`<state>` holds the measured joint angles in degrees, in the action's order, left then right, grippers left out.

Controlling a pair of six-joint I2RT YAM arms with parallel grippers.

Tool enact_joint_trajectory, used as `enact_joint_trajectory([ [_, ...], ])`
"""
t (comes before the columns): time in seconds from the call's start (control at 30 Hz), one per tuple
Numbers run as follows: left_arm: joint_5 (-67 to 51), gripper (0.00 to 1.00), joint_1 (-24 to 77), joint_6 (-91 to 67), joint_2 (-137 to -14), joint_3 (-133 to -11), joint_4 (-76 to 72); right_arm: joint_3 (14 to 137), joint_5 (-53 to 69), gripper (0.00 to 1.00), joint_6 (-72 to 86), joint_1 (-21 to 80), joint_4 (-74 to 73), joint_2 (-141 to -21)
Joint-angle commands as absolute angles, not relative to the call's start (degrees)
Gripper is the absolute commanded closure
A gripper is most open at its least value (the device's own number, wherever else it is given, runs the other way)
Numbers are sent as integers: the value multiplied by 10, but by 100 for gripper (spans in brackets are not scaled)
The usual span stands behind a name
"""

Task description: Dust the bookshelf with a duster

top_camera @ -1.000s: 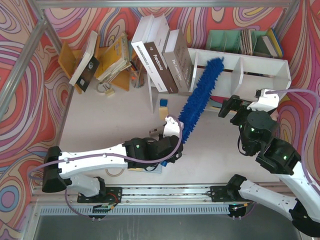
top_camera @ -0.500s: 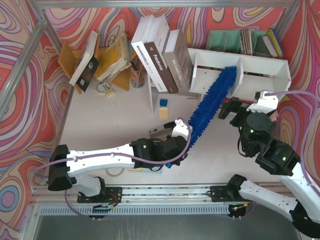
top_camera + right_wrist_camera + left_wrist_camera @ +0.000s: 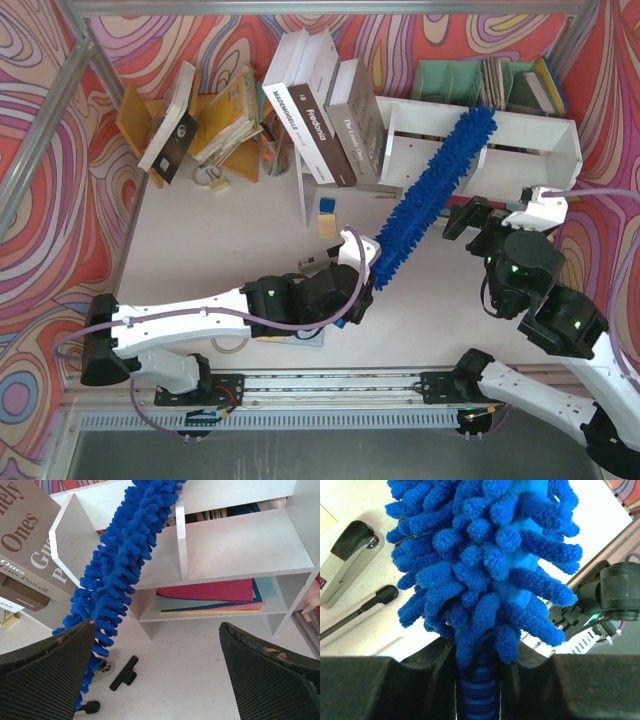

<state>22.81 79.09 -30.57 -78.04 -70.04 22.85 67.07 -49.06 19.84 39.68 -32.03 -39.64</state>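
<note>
Swirled walls (image 3: 40,250) of red, orange, purple and yellow enclose a pale counter (image 3: 230,230), with grey metal bars (image 3: 50,125) framing the corners.

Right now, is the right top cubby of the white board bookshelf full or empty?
Empty: the right cubby of the bookshelf shows only bare board. Coloured folders lie on the tier below.

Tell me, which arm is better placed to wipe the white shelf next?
Left. The left end effector is shut on the duster, whose fluffy head lies across the bookshelf. The right end effector is open and empty.
</note>
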Motion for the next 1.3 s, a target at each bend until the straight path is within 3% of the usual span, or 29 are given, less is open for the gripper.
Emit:
enact_joint_trajectory([
  [0.0, 239, 100, 785, -285, -774, -715, 191, 670, -507, 1, 206, 395, -315, -388],
  [0.67, 170, 100, 766, -328, -771, -668, 288, 663, -511, 1, 204, 394, -311, -386],
  [1.07, 128, 100, 788, -345, -650, -612, 393, 652, -518, 1, 201, 395, -297, -395],
  [1.27, 168, 100, 788, -357, -607, -595, 405, 653, -516, 1, 202, 394, -292, -400],
])
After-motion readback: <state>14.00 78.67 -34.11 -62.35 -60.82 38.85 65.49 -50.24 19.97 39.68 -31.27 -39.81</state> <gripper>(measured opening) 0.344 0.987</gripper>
